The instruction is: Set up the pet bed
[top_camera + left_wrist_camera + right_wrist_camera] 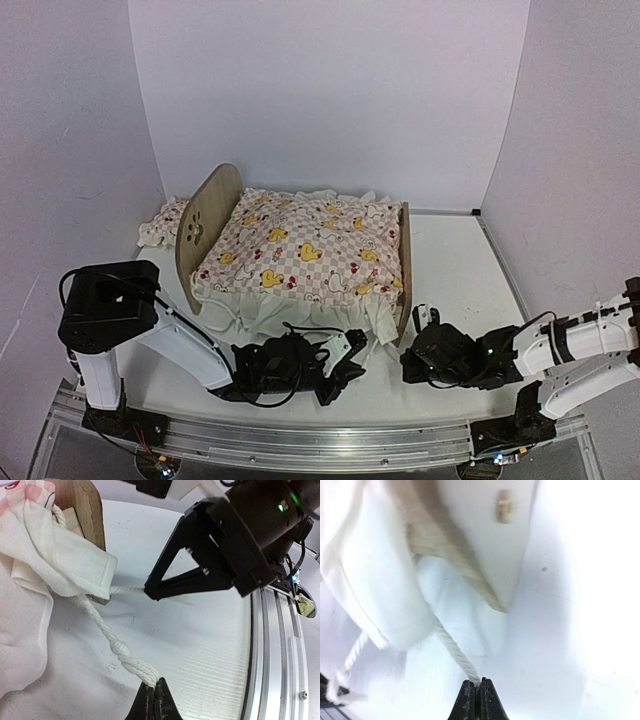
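The pet bed (pixel 205 222) stands mid-table, its rounded plywood headboard on the left and its footboard (pixel 405 262) on the right. A pink checkered duck-print cover (pixel 305 255) lies over it, with a white ruffle hanging at the front. At the front right corner, two white cords come out of the cover's hem (pixel 75 565). My left gripper (pixel 155 684) is shut on the frayed end of the knotted cord (pixel 119 649). My right gripper (pixel 480 682) is shut on the other cord (pixel 454 651), just below the footboard's leg (pixel 470 565). Both grippers (pixel 352 358) (pixel 408 352) sit low in front of the bed.
A small matching ruffled pillow (pixel 160 222) lies behind the headboard at the far left. The aluminium rail (pixel 320 440) runs along the near table edge. White walls close in the back and both sides.
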Available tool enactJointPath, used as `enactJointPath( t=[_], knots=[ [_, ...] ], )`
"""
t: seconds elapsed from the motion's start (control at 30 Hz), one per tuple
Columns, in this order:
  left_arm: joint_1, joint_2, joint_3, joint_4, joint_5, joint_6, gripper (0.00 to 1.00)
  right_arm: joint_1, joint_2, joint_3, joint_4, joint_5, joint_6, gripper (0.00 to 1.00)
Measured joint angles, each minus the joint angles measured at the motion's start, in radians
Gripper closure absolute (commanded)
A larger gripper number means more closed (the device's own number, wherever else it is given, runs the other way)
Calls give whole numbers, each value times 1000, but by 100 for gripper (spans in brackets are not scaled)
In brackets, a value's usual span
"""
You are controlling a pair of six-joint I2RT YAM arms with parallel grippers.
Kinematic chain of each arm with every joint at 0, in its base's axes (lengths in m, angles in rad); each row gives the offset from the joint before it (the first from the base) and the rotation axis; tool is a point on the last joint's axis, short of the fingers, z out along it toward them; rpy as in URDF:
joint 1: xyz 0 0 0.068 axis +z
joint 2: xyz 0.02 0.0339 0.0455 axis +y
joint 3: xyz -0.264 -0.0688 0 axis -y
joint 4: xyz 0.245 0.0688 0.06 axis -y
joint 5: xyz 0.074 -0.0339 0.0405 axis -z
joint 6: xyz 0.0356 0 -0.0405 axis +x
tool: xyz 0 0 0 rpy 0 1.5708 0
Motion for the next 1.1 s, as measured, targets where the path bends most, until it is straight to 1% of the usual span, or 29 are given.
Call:
enactJointPath(
  t=[0.07, 0.13, 0.17, 0.2, 0.27, 0.3, 0.33, 0.37, 0.4, 0.5, 0.6, 0.67, 0.7, 0.73, 0.77, 0.8, 0.83, 0.9, 0.97, 1.03, 1.1],
  knots=[
    [-3, 8, 2, -3, -1, 3, 100, -1, -30, -5, -18, 4, 3, 100],
    [-10, 29, 18, -16, -2, 11, 100, -1, -128, -17, -56, 15, -1, 100],
    [-14, 40, 28, -24, -1, 18, 98, -1, -170, -17, -62, 21, -7, 100],
    [-19, 47, 37, -30, 0, 24, 89, -1, -215, -16, -60, 27, -19, 100],
    [-29, 50, 47, -43, 5, 38, 63, -1, -269, -7, -61, 40, -45, 100],
    [-33, 48, 46, -47, 13, 42, 56, -1, -279, -3, -61, 45, -57, 100],
    [-37, 46, 46, -51, 16, 50, 43, -2, -283, 0, -61, 47, -67, 100],
    [-41, 40, 44, -61, 18, 46, 28, -1, -284, 0, -62, 47, -78, 100],
    [-44, 26, 38, -74, 20, 42, 24, -1, -284, 0, -65, 46, -85, 100],
    [-44, -29, 15, -90, 25, 30, 22, -1, -281, 0, -69, 43, -105, 100],
    [-24, -64, 18, -89, 21, -6, 24, -1, -273, 0, -68, 38, -122, 100],
    [2, -64, 38, -96, 16, -55, 16, -1, -269, 0, -68, 36, -131, 100],
    [23, -63, 51, -100, 18, -91, 17, -1, -267, 0, -67, 35, -137, 100],
    [38, -62, 60, -100, 17, -111, 20, -1, -266, 0, -67, 35, -142, 100],
    [54, -60, 74, -101, 13, -142, 27, -1, -266, 0, -66, 35, -146, 100],
    [68, -55, 87, -100, 7, -171, 38, -1, -265, 0, -66, 35, -151, 100],
    [81, -51, 99, -98, 0, -195, 42, -1, -264, 0, -65, 35, -156, 100],
    [92, -44, 109, -97, 0, -213, 39, -1, -259, 4, -64, 36, -168, 100],
    [73, -44, 101, -96, -8, -179, 33, -1, -251, 13, -63, 36, -180, 100],
    [17, -53, 61, -87, -28, -113, 23, -1, -245, 20, -60, 37, -188, 100],
    [-51, -77, -3, -93, -46, -68, 21, -1, -245, 25, -59, 36, -195, 100]
  ],
)
